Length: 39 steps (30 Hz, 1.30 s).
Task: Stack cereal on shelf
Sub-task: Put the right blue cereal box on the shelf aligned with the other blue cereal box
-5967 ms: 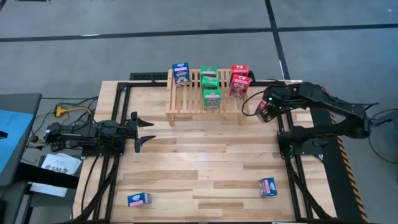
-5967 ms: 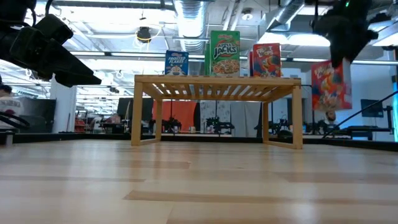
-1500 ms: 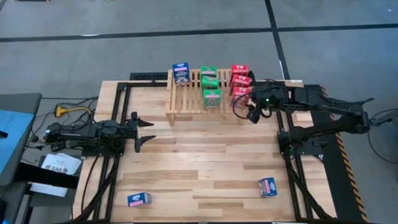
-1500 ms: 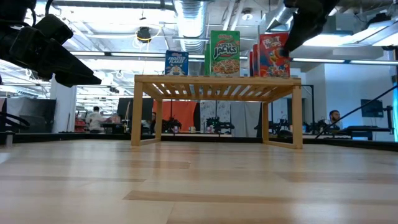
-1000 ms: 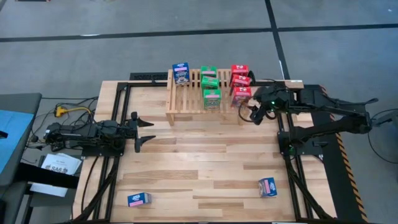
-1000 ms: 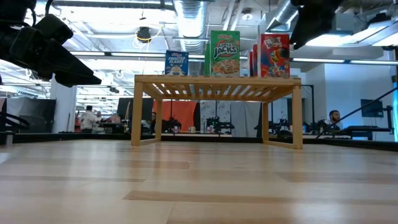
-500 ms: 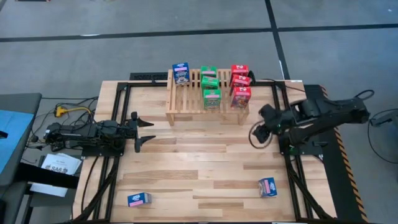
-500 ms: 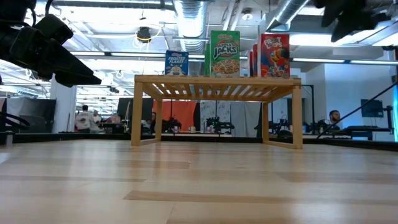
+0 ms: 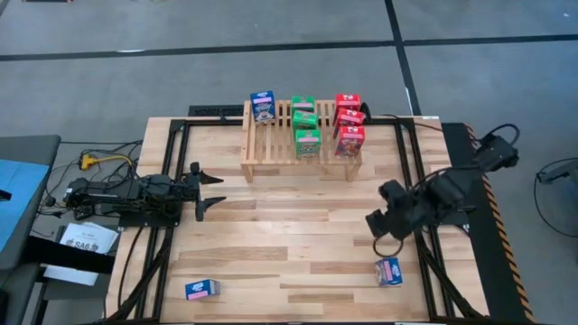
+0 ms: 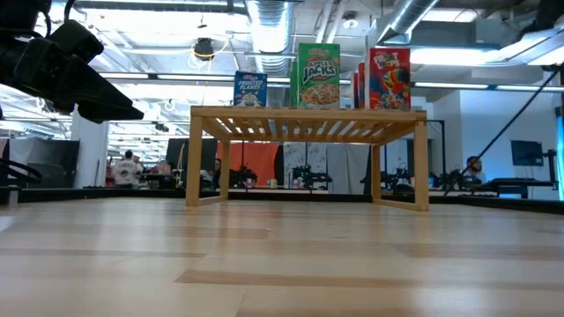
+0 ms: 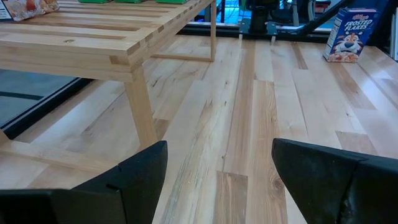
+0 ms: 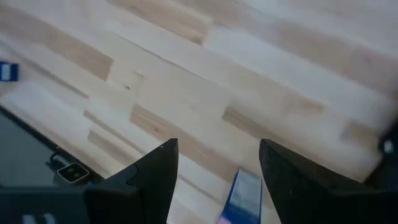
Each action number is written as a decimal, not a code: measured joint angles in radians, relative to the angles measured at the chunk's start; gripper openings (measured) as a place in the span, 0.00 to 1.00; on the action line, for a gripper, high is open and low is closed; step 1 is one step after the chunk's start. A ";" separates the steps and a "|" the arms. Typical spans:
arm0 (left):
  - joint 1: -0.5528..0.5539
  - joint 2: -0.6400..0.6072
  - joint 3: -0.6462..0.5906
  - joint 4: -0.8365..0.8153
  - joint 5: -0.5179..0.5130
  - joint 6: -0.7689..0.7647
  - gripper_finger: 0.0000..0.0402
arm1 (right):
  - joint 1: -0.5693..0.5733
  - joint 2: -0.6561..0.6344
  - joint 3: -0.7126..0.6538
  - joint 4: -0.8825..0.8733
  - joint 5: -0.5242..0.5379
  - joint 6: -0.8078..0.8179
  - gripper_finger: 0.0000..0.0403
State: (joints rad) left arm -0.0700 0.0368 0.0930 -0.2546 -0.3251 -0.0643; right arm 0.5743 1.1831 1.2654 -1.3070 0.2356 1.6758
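The light-wood shelf (image 9: 301, 144) stands at the table's far side on its legs. On its slats stand one blue cereal box (image 9: 263, 106), three green ones (image 9: 305, 120) and three red ones (image 9: 349, 119). Two more blue boxes rest on the table near its near edge, one toward the left (image 9: 202, 289) and one toward the right (image 9: 389, 271). My right gripper (image 9: 384, 236) hovers open just beyond the right-hand blue box (image 12: 244, 198), touching nothing. My left gripper (image 9: 215, 190) waits open at the table's left side.
Bare wood lies between the shelf and the two loose boxes. The left wrist view shows the shelf's leg (image 11: 142, 106) close by and the right-hand blue box (image 11: 348, 34) far off. Black frame rails (image 9: 417, 144) run along the table's sides. People move in the room behind (image 10: 128, 167).
My right gripper has left the shelf's right end, where the third red box now stands, and has swung toward the table's near edge until it is just beyond the right-hand blue box. It has moved out of the low view. The other boxes have kept still.
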 joint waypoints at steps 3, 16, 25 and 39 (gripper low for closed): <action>0.000 0.000 0.000 0.000 0.000 0.000 0.69 | 0.058 0.064 0.046 -0.051 0.000 0.142 0.62; 0.000 0.000 0.000 0.000 0.000 0.000 0.69 | 0.273 0.293 0.190 -0.109 -0.049 0.596 0.62; 0.000 0.000 0.000 0.000 0.000 0.000 0.69 | 0.357 0.394 0.229 -0.118 -0.110 0.646 0.62; 0.000 0.000 0.000 0.000 0.000 0.000 0.69 | 0.430 0.477 0.229 -0.125 -0.129 0.662 0.62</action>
State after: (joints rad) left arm -0.0702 0.0368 0.0932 -0.2543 -0.3252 -0.0643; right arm 1.0042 1.6600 1.4940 -1.4319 0.1066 2.3379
